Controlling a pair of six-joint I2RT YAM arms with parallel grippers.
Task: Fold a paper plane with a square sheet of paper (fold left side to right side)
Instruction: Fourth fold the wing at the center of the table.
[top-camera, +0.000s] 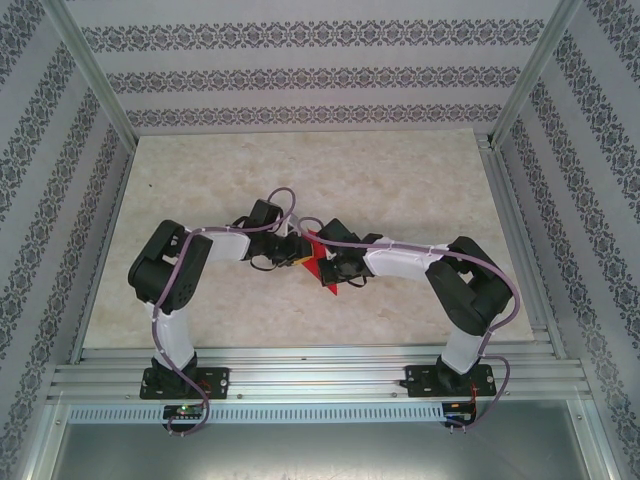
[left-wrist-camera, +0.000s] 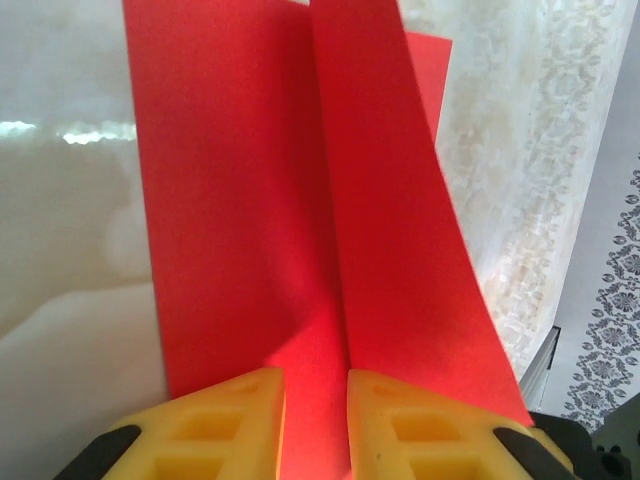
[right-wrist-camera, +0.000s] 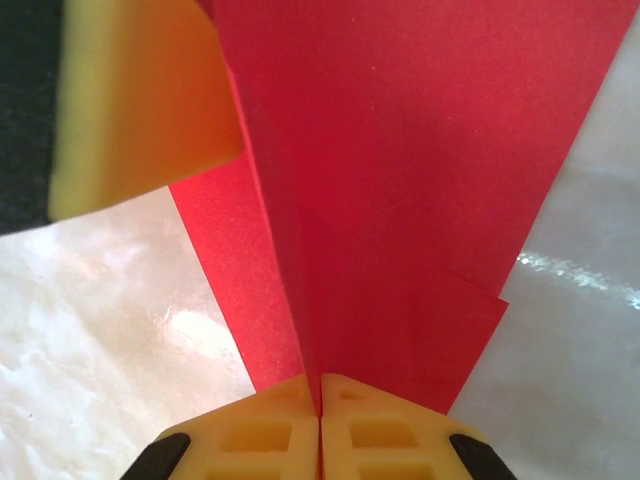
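Reaching out from their bases on the aluminium rail (top-camera: 320, 362), your two arms bow away from each other. Each elbow swings wide of its own rail end, and the white-sleeved forearms then turn inward until the wrists nearly meet beyond the rail's middle. Purple cables loop along both arms.

Your left gripper (top-camera: 293, 252) and right gripper (top-camera: 338, 265) face each other there. The paper plane (top-camera: 322, 262) sits between them, over the middle of the surface (top-camera: 300, 170) and well beyond the rail.

From the right wrist you see the yellow jaws nearly closed, with a narrow gap at their seam. They are clamped on the plane's centre crease, and from that pinch the sheet fans out and widens. One yellow finger (right-wrist-camera: 140, 110) of the left gripper stands at the plane's far left edge.

From the left wrist, the jaws stand slightly apart with red paper in the slot between them. You cannot tell whether their pads press it.

The paper is bright red and matte with a fine grain. It is folded into long flat panels that meet at sharp straight creases, and one layer overlaps another. The fingers are yellow moulded blocks with hollow pockets and black backing. The surface is pale, glossy and marbled, and patterned wallpaper (top-camera: 320, 75) lines the enclosure beyond it.
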